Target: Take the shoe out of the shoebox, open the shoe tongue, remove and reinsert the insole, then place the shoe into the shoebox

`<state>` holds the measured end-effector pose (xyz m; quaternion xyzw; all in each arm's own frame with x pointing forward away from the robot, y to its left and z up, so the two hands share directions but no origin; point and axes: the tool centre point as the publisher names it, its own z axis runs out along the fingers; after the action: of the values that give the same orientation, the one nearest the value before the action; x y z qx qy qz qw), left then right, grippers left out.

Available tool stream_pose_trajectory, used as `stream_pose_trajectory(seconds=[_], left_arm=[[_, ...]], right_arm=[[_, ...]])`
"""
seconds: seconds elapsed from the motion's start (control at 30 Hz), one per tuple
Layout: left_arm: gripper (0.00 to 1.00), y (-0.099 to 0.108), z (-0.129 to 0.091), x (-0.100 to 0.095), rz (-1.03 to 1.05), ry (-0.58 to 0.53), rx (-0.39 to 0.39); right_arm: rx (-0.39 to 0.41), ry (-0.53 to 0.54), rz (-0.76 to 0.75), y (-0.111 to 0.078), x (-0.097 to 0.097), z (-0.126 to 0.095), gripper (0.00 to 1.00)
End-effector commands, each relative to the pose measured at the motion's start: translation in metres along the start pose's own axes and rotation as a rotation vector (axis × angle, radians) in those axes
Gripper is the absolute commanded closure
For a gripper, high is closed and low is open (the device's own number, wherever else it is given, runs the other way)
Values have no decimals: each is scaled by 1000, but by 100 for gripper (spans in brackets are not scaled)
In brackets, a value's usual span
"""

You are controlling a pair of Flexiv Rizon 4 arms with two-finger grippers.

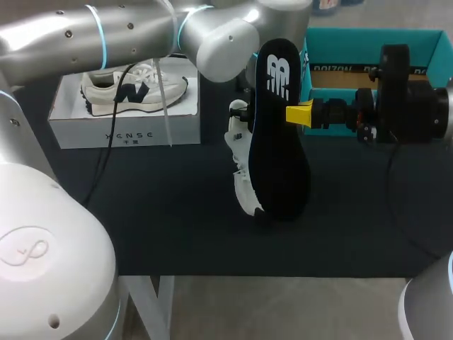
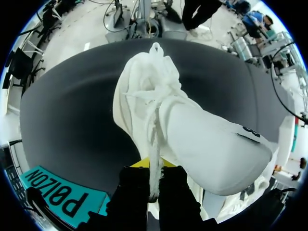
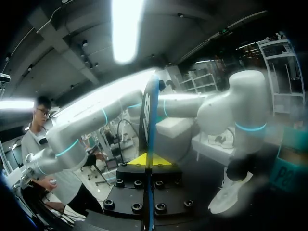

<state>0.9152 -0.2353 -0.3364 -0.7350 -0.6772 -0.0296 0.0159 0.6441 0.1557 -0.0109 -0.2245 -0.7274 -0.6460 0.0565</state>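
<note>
**Insole out of the shoe, each gripper holding one piece**

The right gripper (image 1: 299, 113) is clamped on the black insole (image 1: 279, 156) at its edge, toward the upper end. The insole stands nearly upright above the counter (image 1: 141, 212). In the right wrist view the insole (image 3: 149, 115) shows edge-on, pinched between the two yellow tips.

The white shoe (image 1: 243, 188) rests on the counter just behind the insole, on its left side, held by the left arm, which reaches in past the middle. From the left wrist, the left gripper (image 2: 154, 166) is closed on a white strip of the shoe (image 2: 192, 125), whose body stretches away ahead of the fingers.

The teal shoebox (image 1: 368, 35) sits behind the right gripper. A white box (image 1: 120, 127) holding a second shoe (image 1: 134, 88) stands at the far left.
</note>
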Motion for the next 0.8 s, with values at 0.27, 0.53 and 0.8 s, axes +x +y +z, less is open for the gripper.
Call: stream_pose_trajectory(seconds=[0.27, 0.53, 0.8], left_arm=[[100, 9, 27, -11, -18, 71, 47], [0, 1, 29, -15, -14, 102, 54], [0, -3, -4, -4, -82, -21, 5]], right_arm=[[1, -3, 1, -1, 0, 3, 100], [1, -3, 1, -1, 0, 3, 100], [1, -3, 1, -1, 0, 3, 100]])
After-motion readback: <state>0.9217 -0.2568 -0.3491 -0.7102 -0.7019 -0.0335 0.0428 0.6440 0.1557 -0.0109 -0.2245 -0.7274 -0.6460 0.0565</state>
